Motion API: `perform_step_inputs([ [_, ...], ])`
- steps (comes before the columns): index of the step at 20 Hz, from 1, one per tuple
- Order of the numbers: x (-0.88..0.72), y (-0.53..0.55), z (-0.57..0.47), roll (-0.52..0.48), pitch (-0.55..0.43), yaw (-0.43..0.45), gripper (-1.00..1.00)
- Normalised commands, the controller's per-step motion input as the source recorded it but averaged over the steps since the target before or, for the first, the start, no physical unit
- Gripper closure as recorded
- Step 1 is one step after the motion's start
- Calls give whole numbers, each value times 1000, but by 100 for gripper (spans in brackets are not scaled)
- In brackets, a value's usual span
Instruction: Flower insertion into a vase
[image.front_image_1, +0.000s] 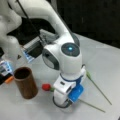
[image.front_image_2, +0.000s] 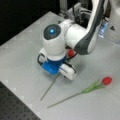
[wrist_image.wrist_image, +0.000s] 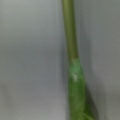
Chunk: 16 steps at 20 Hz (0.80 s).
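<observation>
Brown and straight-sided, the vase (image.front_image_1: 25, 82) stood empty on the counter (image.front_image_1: 105, 62) at lower left in a front view. Neither flower was inserted: one flower (image.front_image_1: 46, 87) lay under the lowered end effector (image.front_image_1: 61, 101), its stem (wrist_image.wrist_image: 70, 32) close below the wrist camera; a second flower (image.front_image_2: 98, 85) lay apart at a front view's lower right. Whether the end effector was spread or pinching could not be told.
</observation>
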Motion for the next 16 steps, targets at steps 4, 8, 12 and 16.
perform_step_inputs([
  [4,187,-15,-122,-39,-7,154,100],
  [8,154,-29,-42,-49,15,175,100],
  [12,105,-60,-41,-62,37,173,100],
  [16,63,-58,-26,-64,38,163,100],
])
